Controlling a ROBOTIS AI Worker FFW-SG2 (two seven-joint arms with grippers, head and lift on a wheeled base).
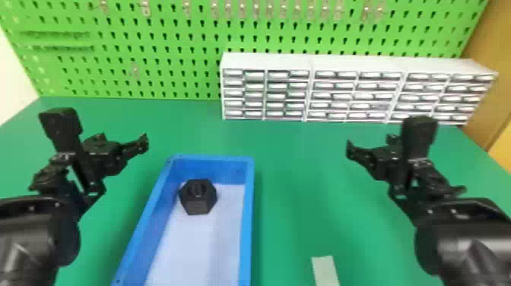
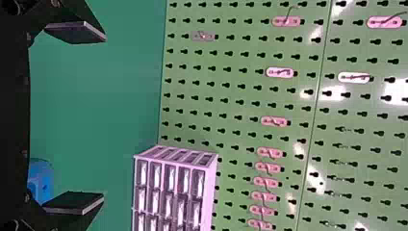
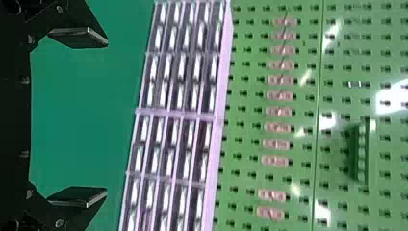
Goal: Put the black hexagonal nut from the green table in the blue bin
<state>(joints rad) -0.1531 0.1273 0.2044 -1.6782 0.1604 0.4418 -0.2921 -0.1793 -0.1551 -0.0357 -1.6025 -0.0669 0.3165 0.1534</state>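
The black hexagonal nut (image 1: pixel 198 197) lies in the blue bin (image 1: pixel 247 228), rightward of the left claw (image 2: pixel 103 117); it should be rigid and somewhat heavy, best gripped across opposite flats. That claw and the right claw (image 3: pixel 106 117) both gape wide, empty, over the green desk (image 1: pixel 296 182).

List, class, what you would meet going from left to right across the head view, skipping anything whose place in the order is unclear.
Left gripper → black hexagonal nut inside the blue bin → pale strip → right gripper.
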